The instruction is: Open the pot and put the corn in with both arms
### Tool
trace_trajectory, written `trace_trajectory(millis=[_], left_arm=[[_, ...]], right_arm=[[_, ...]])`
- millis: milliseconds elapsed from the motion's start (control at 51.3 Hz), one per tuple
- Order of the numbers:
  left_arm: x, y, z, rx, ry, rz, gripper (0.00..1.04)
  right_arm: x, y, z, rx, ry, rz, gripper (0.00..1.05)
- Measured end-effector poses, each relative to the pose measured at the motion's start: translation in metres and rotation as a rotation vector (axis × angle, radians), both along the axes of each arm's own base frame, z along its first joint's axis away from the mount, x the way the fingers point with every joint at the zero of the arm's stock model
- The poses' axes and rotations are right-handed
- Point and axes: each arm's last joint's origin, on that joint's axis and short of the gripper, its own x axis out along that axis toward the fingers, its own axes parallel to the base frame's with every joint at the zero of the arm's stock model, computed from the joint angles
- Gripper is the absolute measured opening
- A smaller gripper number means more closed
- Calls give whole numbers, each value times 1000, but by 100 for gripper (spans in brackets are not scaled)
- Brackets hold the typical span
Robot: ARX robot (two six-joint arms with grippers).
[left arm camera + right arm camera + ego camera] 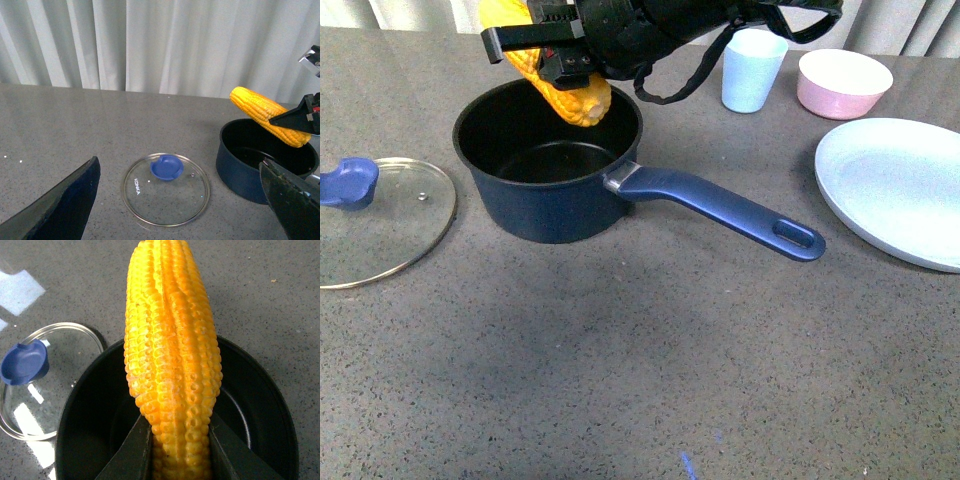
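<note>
Your right gripper (pixel 550 55) was clamped on the corn (pixel 575 98), which tilted lengthwise with its lower tip directly above the open pot (pixel 545 215).

Dark blue pot (pixel 548 205), black inside, stands upright, uncovered, nothing in it; long handle points to robot's right. Yellow corn (pixel 572 95) hangs tilted, lower end over pot's opening, clamped in right gripper (pixel 546 55).
</note>
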Motion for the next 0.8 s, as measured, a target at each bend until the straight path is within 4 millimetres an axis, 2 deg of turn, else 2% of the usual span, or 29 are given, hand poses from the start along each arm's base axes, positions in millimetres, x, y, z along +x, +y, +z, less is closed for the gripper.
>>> trace_trajectory(millis=[234, 312, 351, 507, 663, 800], left_arm=[[0, 0, 0, 0, 0, 0, 96], [0, 0, 0, 0, 0, 0, 96], [0, 0, 0, 0, 0, 0, 96], [0, 0, 0, 0, 0, 0, 96], [0, 0, 0, 0, 0, 0, 96], [0, 0, 0, 0, 0, 0, 96]], right_arm=[[1, 6, -12, -19, 20, 1, 18], [2, 6, -15, -24, 25, -3, 33], [2, 6, -15, -24, 26, -4, 38], [0, 5, -19, -20, 24, -8, 73], [-3, 0, -26, -28, 40, -21, 95], [-8, -12, -20, -2, 27, -56, 96]])
